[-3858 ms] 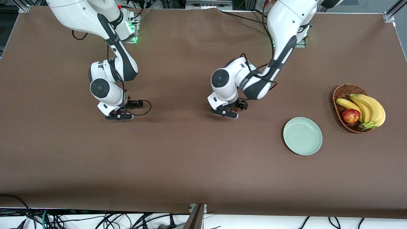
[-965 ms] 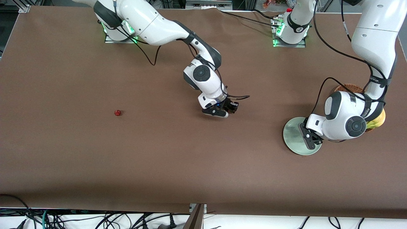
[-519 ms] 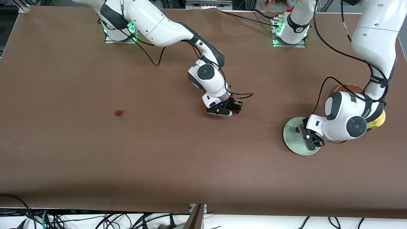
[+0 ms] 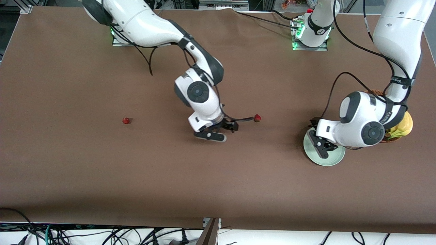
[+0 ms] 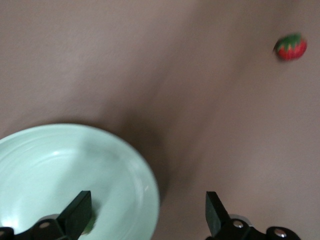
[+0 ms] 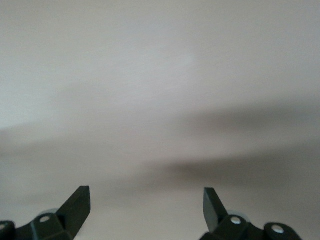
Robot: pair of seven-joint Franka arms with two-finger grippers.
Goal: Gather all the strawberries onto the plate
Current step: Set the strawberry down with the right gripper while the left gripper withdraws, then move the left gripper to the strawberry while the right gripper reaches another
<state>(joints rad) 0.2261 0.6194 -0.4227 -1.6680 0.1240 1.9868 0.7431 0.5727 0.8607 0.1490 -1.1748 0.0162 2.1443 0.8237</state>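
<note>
The right gripper (image 4: 218, 133) has moved away from the strawberry (image 4: 257, 118) it sat over half a second ago. That berry now lies bare on the brown counter (image 4: 102, 177), between this gripper and the plate (image 4: 332, 158). The right gripper's fingers (image 6: 75, 207) are wide apart and hold nothing.

The left gripper (image 4: 322, 146) still hangs over the plate, at the rim on the right arm's side. Its fingers (image 5: 77, 214) are wide apart too. A bit of green shows in the plate by one finger, but I cannot tell what it is.

Another strawberry (image 4: 126, 120) has not moved; it lies well apart from the plate, toward the right arm's end
</note>
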